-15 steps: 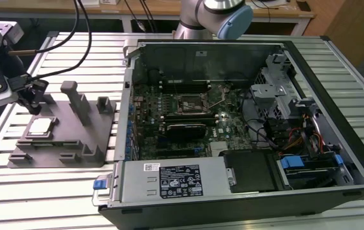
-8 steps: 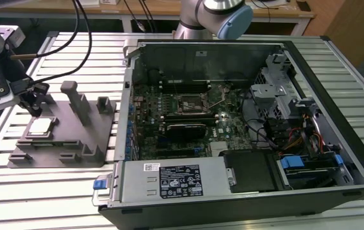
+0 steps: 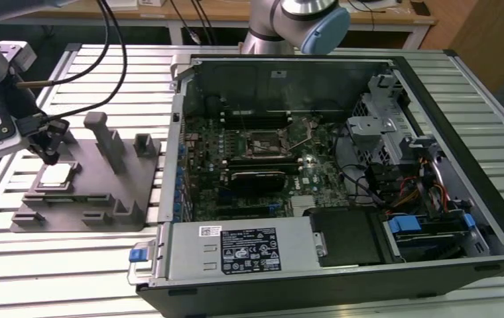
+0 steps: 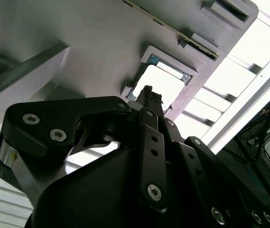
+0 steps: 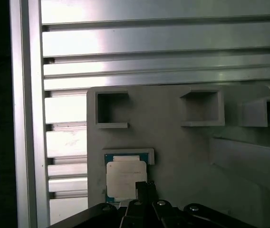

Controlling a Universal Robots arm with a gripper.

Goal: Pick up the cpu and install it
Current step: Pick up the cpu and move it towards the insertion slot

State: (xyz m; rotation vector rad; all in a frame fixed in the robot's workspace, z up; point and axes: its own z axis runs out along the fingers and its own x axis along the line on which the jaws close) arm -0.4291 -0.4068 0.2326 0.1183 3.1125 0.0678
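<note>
The cpu (image 3: 55, 175) is a small square chip with a pale metal top. It lies flat in a shallow pocket of the grey moulded block (image 3: 101, 192), at the exterior view's left. My gripper (image 3: 48, 157) hangs just above the chip's far edge, shut, with nothing held. In both wrist views the black gripper tip (image 4: 148, 93) (image 5: 145, 188) points at the cpu (image 4: 162, 84) (image 5: 124, 176), over one of its edges. The dark square socket (image 3: 265, 143) sits in the middle of the motherboard inside the open computer case.
The grey block carries upright posts (image 3: 101, 136) close beside my gripper. The open computer case (image 3: 464, 99) holds the power supply (image 3: 243, 248) at the front and a drive cage with cables (image 3: 402, 159) on the exterior view's right. Everything rests on a slatted aluminium table (image 3: 48, 271).
</note>
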